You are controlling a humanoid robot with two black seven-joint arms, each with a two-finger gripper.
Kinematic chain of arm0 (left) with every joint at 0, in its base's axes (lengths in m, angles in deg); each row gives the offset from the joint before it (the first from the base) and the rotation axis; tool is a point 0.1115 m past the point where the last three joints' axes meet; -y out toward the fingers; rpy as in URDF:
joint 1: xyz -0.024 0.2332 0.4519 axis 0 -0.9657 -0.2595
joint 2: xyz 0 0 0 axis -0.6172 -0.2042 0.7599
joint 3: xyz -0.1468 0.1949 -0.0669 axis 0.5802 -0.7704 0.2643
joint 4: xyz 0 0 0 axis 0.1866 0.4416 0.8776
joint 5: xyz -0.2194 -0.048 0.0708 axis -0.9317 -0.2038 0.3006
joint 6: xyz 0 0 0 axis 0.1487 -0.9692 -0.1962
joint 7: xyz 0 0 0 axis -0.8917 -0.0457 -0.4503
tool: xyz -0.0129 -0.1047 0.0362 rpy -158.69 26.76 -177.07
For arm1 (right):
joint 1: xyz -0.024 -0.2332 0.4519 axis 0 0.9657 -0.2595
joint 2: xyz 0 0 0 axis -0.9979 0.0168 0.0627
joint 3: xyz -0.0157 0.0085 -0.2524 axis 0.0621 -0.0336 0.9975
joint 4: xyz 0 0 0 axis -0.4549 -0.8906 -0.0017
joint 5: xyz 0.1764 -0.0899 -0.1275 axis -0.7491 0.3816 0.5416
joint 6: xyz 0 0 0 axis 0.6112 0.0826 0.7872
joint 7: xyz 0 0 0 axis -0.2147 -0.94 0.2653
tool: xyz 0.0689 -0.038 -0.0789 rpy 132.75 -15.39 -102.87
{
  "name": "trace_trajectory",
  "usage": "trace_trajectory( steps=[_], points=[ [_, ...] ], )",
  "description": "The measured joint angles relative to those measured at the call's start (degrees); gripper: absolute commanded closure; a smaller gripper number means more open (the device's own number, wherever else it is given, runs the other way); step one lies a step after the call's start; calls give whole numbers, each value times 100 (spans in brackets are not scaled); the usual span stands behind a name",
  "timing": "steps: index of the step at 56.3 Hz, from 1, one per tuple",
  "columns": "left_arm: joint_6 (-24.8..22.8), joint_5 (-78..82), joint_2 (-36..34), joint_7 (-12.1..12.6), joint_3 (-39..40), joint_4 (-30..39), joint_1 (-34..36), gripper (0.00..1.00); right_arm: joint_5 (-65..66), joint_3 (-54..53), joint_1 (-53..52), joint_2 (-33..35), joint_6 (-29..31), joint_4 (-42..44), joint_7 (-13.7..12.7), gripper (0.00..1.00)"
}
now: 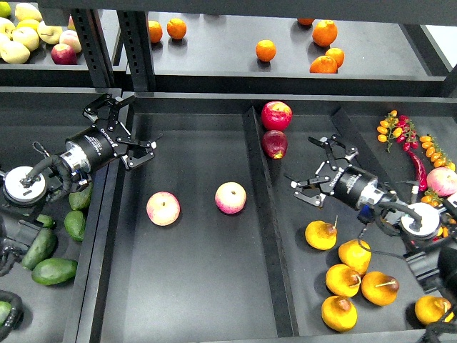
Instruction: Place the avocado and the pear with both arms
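Several dark green avocados (53, 270) lie in the left bin, below and behind my left arm. Several yellow-orange pears (320, 234) lie in the right bin, the nearest just below my right gripper. My left gripper (125, 131) is open and empty, over the rim between the left bin and the middle tray. My right gripper (312, 166) is open and empty, above the right bin near the divider. Neither gripper touches any fruit.
Two pink-yellow apples (163, 208) (230, 198) lie in the middle tray (193, 286). Two red apples (276, 115) sit at the back of the right bin. A red chili (416, 166) and cherry tomatoes (389, 123) lie far right. Oranges (265, 50) are on the back shelf.
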Motion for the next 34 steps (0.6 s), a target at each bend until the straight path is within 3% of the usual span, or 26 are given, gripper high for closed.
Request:
trace_trajectory(
  steps=[5, 6, 7, 10, 16, 21, 31, 34],
  points=[
    [0, -1, 187, 0, 199, 231, -147, 0, 1, -278, 37, -280, 0, -24, 37, 0],
    [0, -1, 201, 0, 220, 275, -175, 0, 1, -328, 42, -300, 0, -25, 100, 0],
    [0, -1, 219, 0, 252, 393, -255, 0, 1, -443, 48, -327, 0, -35, 346, 0],
    [0, -1, 227, -22, 254, 496, -317, 0, 2, -512, 50, -337, 0, -46, 546, 0],
    [0, -1, 230, -421, 256, 873, -546, 0, 1, -694, 54, -341, 0, -64, 992, 0],
    [0, -1, 231, -700, 247, 1181, -777, 0, -2, -760, 66, -343, 0, -74, 1102, 0],
    [0, -7, 232, -928, 144, 1577, -1180, 0, -7, -820, 210, -344, 0, -170, 1130, 1],
    [0, -7, 232, -1150, 139, 1639, -1269, 0, -8, -912, 304, -344, 0, -286, 1130, 0]
  ],
)
